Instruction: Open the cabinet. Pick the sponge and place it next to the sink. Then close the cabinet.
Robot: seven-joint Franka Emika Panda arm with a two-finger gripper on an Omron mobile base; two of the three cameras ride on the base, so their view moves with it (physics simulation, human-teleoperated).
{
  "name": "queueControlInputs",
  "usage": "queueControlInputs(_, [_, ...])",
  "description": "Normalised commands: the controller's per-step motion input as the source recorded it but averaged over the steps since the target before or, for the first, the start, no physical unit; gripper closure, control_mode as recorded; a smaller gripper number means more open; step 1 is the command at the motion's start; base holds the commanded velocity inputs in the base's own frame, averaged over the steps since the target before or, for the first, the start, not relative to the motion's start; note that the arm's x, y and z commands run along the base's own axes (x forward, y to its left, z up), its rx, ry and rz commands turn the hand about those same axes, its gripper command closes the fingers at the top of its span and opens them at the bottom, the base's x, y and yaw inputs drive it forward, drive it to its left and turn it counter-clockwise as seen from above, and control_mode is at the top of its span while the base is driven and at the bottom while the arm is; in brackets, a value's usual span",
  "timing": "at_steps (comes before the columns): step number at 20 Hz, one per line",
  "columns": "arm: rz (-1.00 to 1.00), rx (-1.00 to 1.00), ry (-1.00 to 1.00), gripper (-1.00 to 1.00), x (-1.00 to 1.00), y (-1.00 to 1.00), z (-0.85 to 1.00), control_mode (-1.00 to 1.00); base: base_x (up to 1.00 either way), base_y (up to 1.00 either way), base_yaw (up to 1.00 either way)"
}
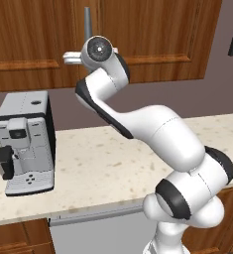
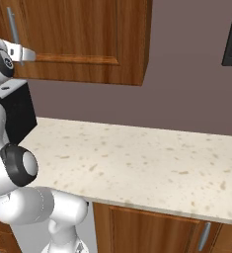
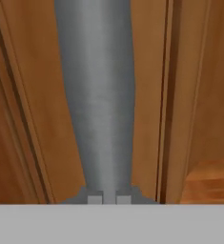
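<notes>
Gripping the handle [image 3: 98,95] of the cabinet [image 1: 152,39], the gripper [image 1: 72,58] is sitting with its jaws closed tight on the silver bar, judging by the hand view where the bar is running straight up from between the finger tips. The door is lying flush and shut in both base views, so the task is only beginning: opening, fetching the sponge, placing it by the sink and closing are all left to do. The cabinet is hanging on the wall above the speckled counter [image 2: 137,158], reddish-brown wood with a recessed panel and a long vertical bar handle. A coffee machine [image 1: 25,141] is standing below it.
</notes>
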Motion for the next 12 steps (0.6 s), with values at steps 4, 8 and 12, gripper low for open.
queueControlInputs(4, [0.0,0.0,0.0,1.0,-0.02,-0.3,0.0,-1.0,0.0,0.0,0.0])
queueControlInputs(8, [0.0,0.0,0.0,1.0,-0.2,-0.52,0.0,-1.0,0.0,0.0,0.0])
queueControlInputs(12, [0.0,0.02,0.0,1.0,-0.29,-0.64,0.0,-1.0,0.0,0.0,0.0])
